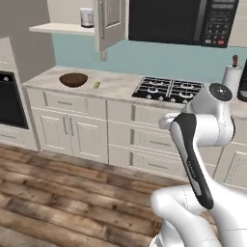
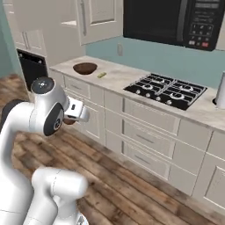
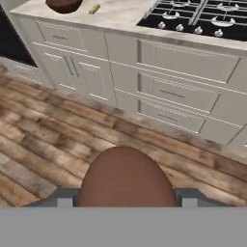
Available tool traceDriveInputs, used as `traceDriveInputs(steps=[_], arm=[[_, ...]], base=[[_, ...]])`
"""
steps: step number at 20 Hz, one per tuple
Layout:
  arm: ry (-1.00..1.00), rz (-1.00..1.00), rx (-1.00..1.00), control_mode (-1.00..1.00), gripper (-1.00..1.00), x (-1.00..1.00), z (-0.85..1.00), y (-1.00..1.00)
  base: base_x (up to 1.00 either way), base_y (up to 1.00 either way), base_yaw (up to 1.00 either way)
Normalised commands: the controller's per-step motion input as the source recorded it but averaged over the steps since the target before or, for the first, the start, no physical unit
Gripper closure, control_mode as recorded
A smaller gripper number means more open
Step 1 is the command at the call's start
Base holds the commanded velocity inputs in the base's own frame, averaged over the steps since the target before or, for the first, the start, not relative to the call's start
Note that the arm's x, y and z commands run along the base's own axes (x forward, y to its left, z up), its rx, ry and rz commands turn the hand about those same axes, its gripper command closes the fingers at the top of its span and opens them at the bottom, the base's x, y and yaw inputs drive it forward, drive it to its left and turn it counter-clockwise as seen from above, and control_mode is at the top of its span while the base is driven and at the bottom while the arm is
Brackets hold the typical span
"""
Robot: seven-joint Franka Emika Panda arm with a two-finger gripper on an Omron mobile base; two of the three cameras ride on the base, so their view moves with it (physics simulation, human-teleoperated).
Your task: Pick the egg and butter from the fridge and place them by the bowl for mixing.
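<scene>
One egg [image 3: 126,176], a reddish-brown rounded ball, is gripped between the two fingers of the gripper [image 3: 124,201]; in the hand view it bulges up between the grey finger pads and hides most of them. In the right base view a sliver of the same brown egg [image 2: 69,121] is seen under the white hand, which is held out in the air in front of the lower cabinets [image 2: 145,145], above the wooden plank floor [image 2: 127,193] and well clear of the counter.

On the pale stone counter [image 1: 116,84] one bowl [image 1: 73,79] of dark brown wood is set near the left end. One butter stick [image 1: 96,85], small and pale yellow, is laid flat on the counter just beside the bowl, on the cooktop side, apart from it and not touching. The same pair is seen at the top edge of the hand view, the bowl [image 3: 63,5] cut by the frame and the butter [image 3: 94,8] to its right.

One black gas cooktop [image 1: 169,89] is set into the counter further along; four burners can be made out in the right base view. One black microwave [image 1: 181,19] is hung above it. One dark wall oven [image 1: 10,99] is built in at the left. One white paper towel roll [image 1: 231,77] is stood upright at the right end of the counter. One wall cabinet door [image 1: 110,21] is swung open above the bowl, and one small grey canister [image 1: 87,17] is stood on the shelf beside it.
</scene>
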Motion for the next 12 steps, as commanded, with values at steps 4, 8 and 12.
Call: traceDriveInputs(steps=[4,8,12], arm=[[0.0,0.0,0.0,1.0,1.0,0.0,0.0,0.0],[0.0,0.0,0.0,1.0,1.0,0.0,0.0,0.0],[0.0,0.0,0.0,1.0,1.0,0.0,0.0,0.0]], base=[[0.6,0.36,-0.52],[0.63,0.38,-0.48],[0.64,0.44,-0.39]])
